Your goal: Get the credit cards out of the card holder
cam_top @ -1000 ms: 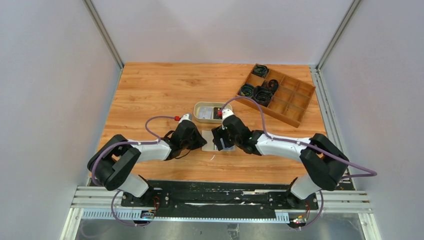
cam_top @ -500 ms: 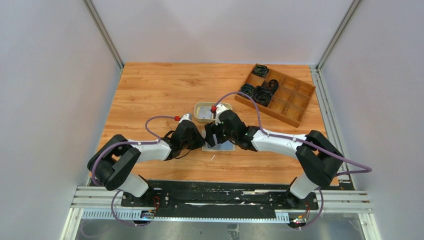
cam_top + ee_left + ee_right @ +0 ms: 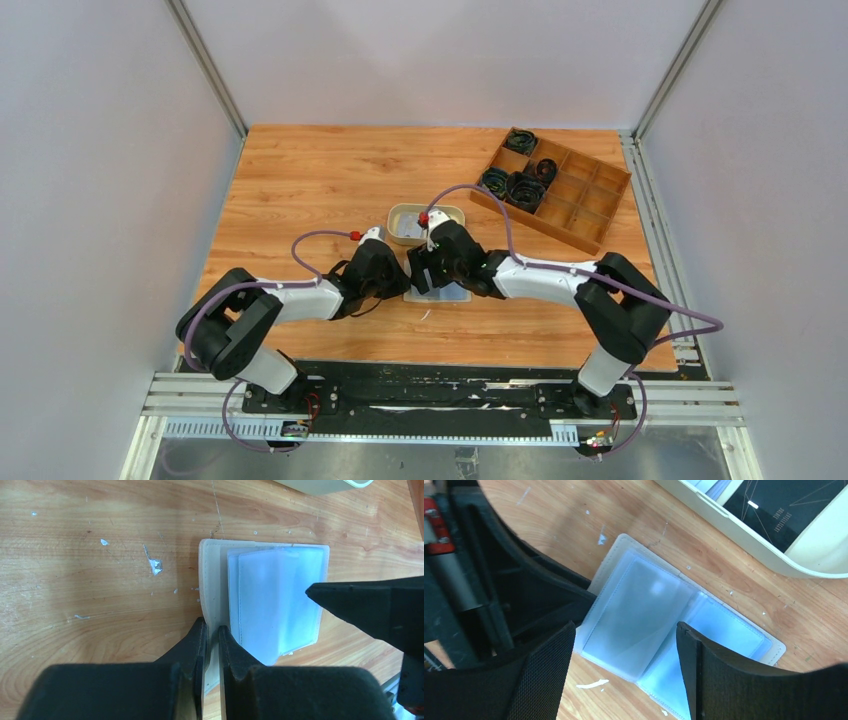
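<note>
My left gripper (image 3: 212,630) is clamped on the cream edge of the small beige bifold card holder (image 3: 212,575). The holder lies opened flat on the scratched wooden table (image 3: 100,580), its long axis running from that gripper toward my right gripper (image 3: 624,630), which is spread wide just above the pale blue clear pockets (image 3: 724,625). Beyond the holder's far edge, near but apart, sits an oval beige dish (image 3: 744,545). White print on the black card (image 3: 794,510) inside it is too small to read. Bare wood lies left of my left gripper.
</note>
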You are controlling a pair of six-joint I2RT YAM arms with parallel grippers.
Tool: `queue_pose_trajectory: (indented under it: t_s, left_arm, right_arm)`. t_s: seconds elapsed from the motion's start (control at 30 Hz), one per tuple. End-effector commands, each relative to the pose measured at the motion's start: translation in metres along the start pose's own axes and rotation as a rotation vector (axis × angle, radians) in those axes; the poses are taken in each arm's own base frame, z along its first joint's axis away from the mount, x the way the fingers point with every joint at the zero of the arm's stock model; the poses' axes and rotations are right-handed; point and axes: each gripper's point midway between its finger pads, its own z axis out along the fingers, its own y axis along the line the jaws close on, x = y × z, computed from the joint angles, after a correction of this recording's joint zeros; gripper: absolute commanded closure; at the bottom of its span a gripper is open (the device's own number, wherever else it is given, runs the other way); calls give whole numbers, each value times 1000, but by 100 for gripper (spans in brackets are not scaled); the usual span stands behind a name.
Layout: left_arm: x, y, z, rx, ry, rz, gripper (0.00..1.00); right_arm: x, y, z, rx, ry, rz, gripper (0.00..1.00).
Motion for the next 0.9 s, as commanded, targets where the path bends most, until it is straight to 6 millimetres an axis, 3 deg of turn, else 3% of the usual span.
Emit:
queue_pose_trajectory:
  t_s: [0.0, 0.5, 0.7, 0.87]
  left_arm:
    - [39, 60, -4, -201, 135, 55, 100]
    - [41, 61, -5, -199, 137, 49, 100]
    - [41, 62, -5, -201, 137, 50, 100]
    - [41, 62, -5, -201, 137, 50, 100]
  right_arm:
    - [3, -10, 7, 85, 36, 3, 23]
    - [23, -8, 31, 125, 94, 17, 23]
    - [25, -20, 28, 188, 115, -10, 23]
    - [36, -41, 13, 285, 163, -75, 22]
